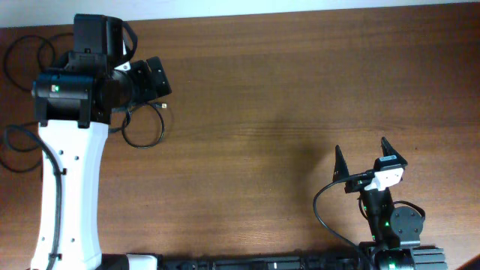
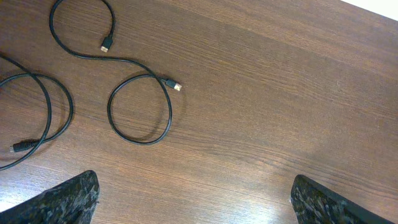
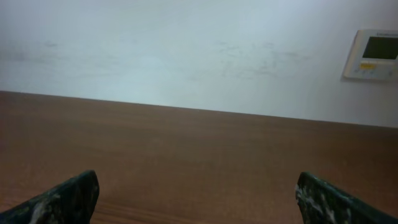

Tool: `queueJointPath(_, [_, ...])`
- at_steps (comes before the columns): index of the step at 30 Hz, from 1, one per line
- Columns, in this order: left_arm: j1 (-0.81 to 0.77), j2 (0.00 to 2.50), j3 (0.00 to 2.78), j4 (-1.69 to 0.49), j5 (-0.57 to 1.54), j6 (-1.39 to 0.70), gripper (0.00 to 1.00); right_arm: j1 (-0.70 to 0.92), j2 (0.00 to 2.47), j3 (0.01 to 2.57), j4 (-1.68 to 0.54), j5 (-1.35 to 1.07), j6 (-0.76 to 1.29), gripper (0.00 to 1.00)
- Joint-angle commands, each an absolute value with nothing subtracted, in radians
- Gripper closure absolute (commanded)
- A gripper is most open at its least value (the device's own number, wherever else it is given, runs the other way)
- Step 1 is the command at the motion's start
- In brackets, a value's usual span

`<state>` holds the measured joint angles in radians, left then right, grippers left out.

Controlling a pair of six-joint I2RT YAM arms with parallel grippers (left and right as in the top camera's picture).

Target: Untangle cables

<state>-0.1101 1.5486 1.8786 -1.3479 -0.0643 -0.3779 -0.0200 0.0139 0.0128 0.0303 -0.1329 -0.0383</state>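
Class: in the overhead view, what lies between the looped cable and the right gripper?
Nothing: only bare table lies between the looped cable and the right gripper, as the overhead view shows.

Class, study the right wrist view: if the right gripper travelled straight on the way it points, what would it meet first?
Nothing nearby: the right gripper, jaws open, points across the table. The way looks free until the white wall, though depth is unclear.

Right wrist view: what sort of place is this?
Probably an office or lab room: a wooden table, a plain white wall behind it, and a wall-mounted control panel with a display, perhaps a thermostat.
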Motion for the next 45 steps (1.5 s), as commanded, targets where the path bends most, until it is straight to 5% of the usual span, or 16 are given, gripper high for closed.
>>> queueJointPath(1, [-0.109,1.550,1.882,-1.349,-0.075,-0.366,0.01,-0.028,0.003,0.006,-0.028,-0.146,-0.052,0.01])
queueJointPath(14, [-0.109,1.550,1.882,-1.349,-0.075,-0.366,0.01,-0.028,0.004,0.006,-0.079,-0.051,0.068,0.02])
queueJointPath(45, [-0.109,1.550,1.882,-1.354,-0.075,-0.366,0.01,-0.027,0.004,0.006,-0.075,-0.074,-0.022,0.02])
